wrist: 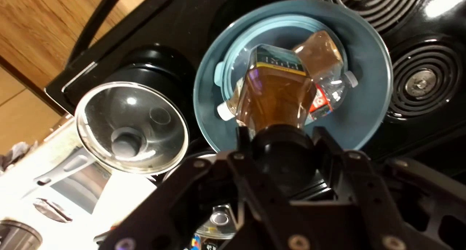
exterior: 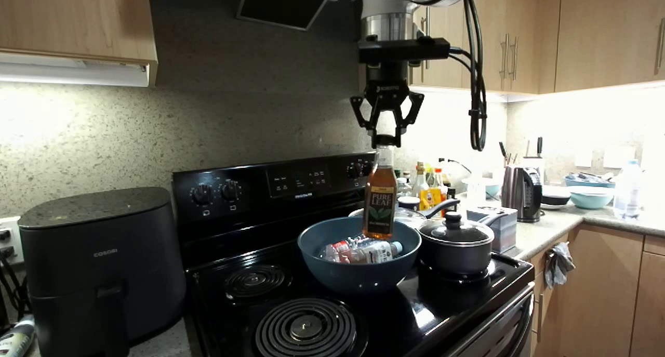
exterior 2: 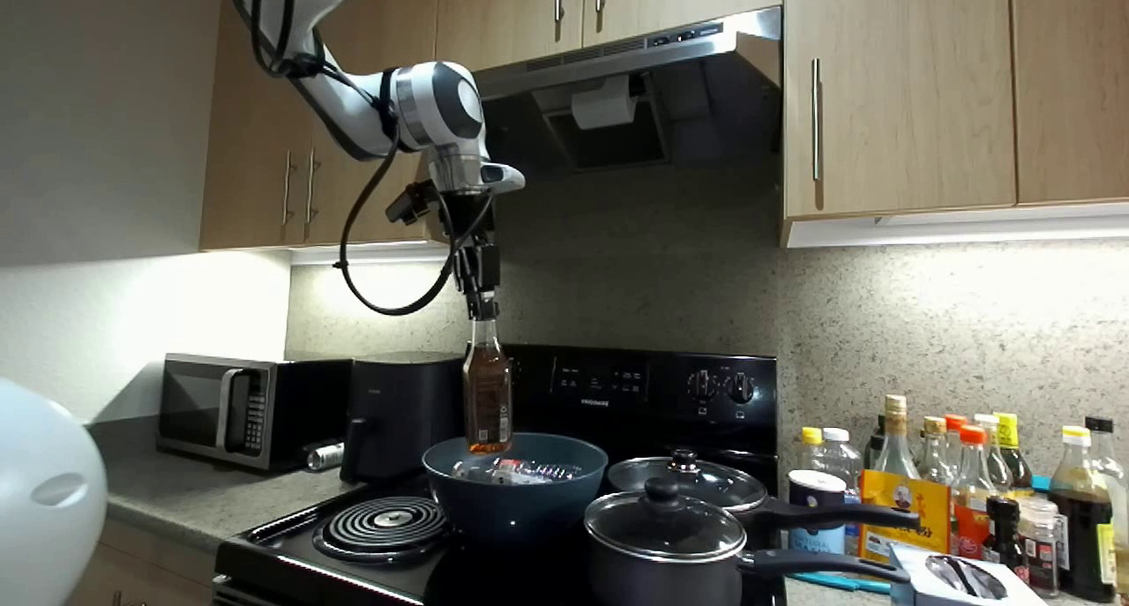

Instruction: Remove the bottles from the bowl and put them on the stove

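My gripper is shut on the black cap of an amber Pure Leaf tea bottle, which hangs upright over the blue bowl in both exterior views. The bowl stands on the black stove. Inside it, in the wrist view, lie a clear bottle with a red label and a bottle with brownish contents. The held bottle hides part of them. A white cap shows at the left, and a lighter blue round container sits beneath the bottles.
A lidded dark pot stands close beside the bowl, with a glass-lidded pan behind it. Two coil burners are exposed, including the front coil. An air fryer flanks the stove; condiment bottles crowd the opposite counter. A range hood hangs overhead.
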Available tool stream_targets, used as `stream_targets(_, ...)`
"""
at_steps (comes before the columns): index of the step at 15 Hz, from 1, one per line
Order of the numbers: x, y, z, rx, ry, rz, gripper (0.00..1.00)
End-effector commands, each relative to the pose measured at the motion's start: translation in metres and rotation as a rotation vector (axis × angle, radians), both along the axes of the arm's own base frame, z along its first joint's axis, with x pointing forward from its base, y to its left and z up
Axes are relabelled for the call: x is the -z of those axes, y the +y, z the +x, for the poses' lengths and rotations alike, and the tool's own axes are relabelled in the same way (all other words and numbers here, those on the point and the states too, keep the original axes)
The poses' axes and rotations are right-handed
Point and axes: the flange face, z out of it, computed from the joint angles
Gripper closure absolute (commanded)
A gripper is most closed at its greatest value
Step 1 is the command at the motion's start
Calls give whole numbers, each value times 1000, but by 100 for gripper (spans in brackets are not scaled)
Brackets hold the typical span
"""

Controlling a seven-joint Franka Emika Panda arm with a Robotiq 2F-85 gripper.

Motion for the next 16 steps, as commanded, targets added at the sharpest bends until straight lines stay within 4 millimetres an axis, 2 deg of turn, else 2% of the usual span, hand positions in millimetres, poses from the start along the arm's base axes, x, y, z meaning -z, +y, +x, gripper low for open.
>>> stream_targets(1,8,-13,-41,70,65,36,80)
stream_targets(7,19,-36,-85,222,71,92,80)
stream_targets(10,34,-50,-98,299,91,137,80)
stream_targets(13,54,-65,-102,381,105,160,80)
stream_targets(16,78,-80,-91,462,87,157,80)
